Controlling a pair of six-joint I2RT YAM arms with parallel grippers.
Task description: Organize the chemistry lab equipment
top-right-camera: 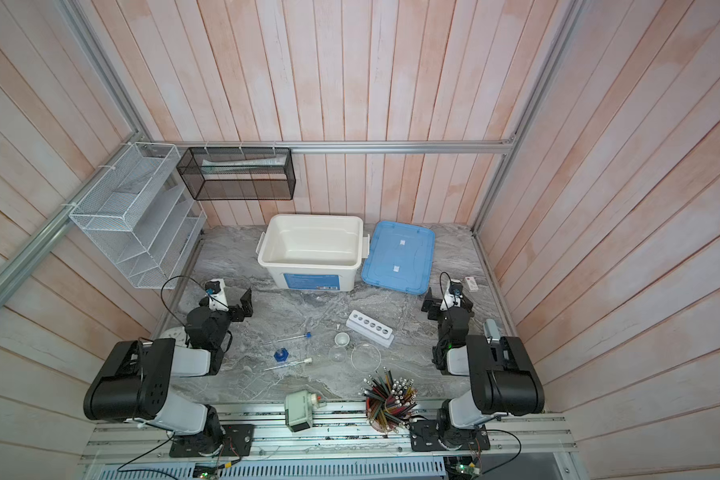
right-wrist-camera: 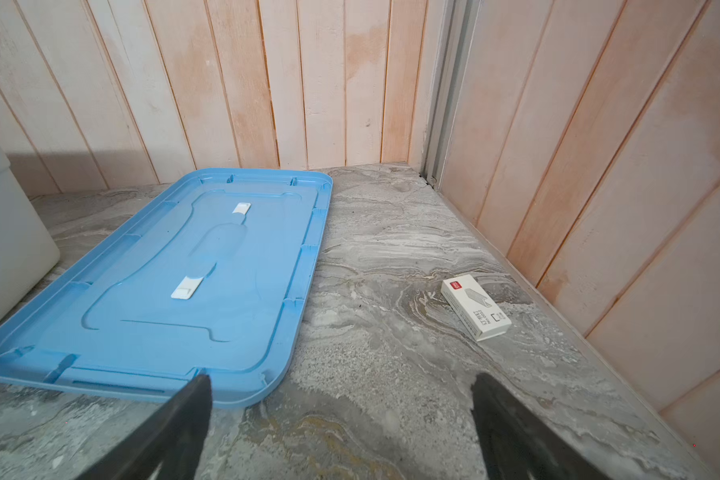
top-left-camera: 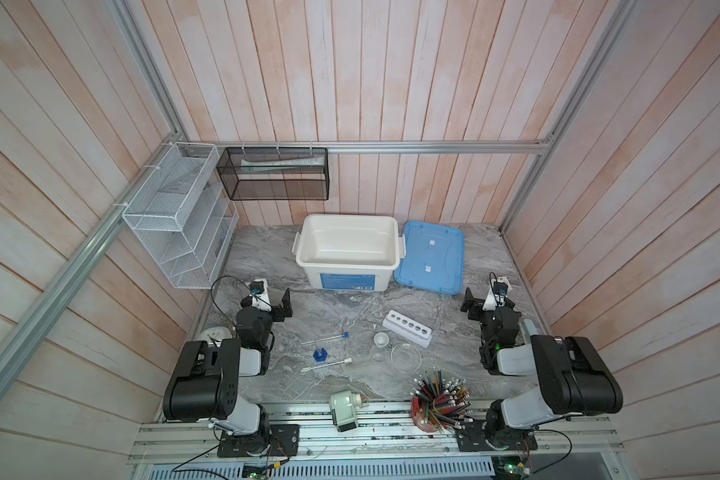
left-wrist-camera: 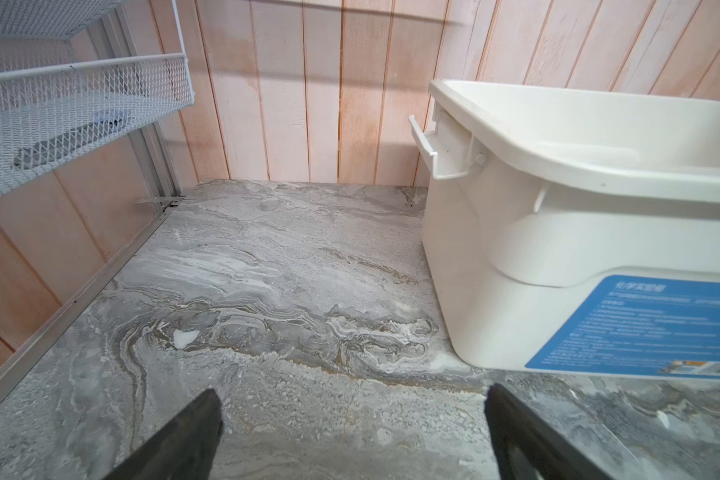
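Nothing can be read clearly. The white bin [left-wrist-camera: 558, 232], at 12 o'clock on the bench [top-left-camera: 350, 316], carries a blue label [left-wrist-camera: 641, 328] on its front wall. The label has a heading and rows of white print, all too blurred to make out, and what looks like a barcode strip in one lower corner. The small white box [right-wrist-camera: 474, 307], at 2 o'clock, bears a red brand patch and dark characters, also illegible.

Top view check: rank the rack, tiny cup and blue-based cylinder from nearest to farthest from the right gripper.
From the right gripper, in a top view:
1. rack: nearest, just to its left, mid-table.
2. tiny cup: beside the rack's near-left side.
3. cylinder: farthest, well across on the left half.
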